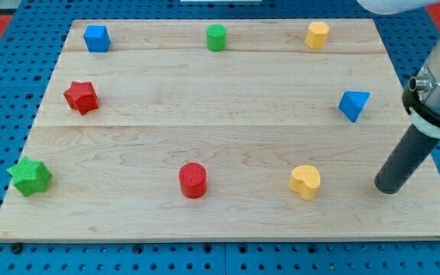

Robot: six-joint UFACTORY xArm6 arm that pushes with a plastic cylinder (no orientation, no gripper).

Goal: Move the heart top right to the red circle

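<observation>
Yellow heart [305, 182] sits near view's bottom, right of red circle [192, 180], well apart. No fingers fitted; rod tip [386, 188] rests bare, right of heart. Heart judged light, rigid, slippery; best pushed at its lower-right edge, w/ swivel risk.

Looking like pale, smooth wood with fine grain: the board [228, 107]; showing ribbed, matt plastic: the red circle [192, 180] and yellow heart [305, 182]; appearing matt dark: my tip [386, 189]
</observation>
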